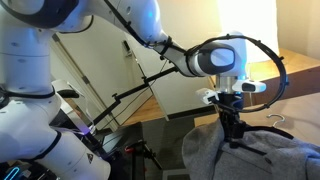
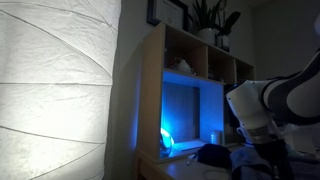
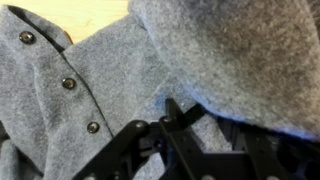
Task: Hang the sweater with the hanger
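In an exterior view we see the gripper (image 1: 233,136) pointing down at a slant. Its tips are pushed into the gray sweater (image 1: 255,152), which lies in a soft heap right under it. The fingers look thin and about half open here. Just beside the gripper, on the side away from the arm (image 1: 150,30), a small thin hook (image 1: 278,122) pokes up from the cloth. We think it is the top of the hanger, but it is too small to be sure.

In an exterior view from another spot, a big white lamp (image 2: 55,85) fills one side. Behind it, a wooden shelf (image 2: 150,90) glows blue. The arm (image 2: 265,100) is at the far edge. The fingers are out of view, and a bit of the sweater shows along the bottom edge.

In the wrist view the sweater (image 3: 110,80) fills almost everything. A row of buttons (image 3: 68,83) runs slanting across it, so the front strip lies off to one side of the gripper (image 3: 172,118). The black fingers (image 3: 178,140) are about half open, and a thick fold of cloth bulges right over them. We think they are pinching that fold, though the very tips are hidden. A bit of wooden top (image 3: 95,12) shows behind.
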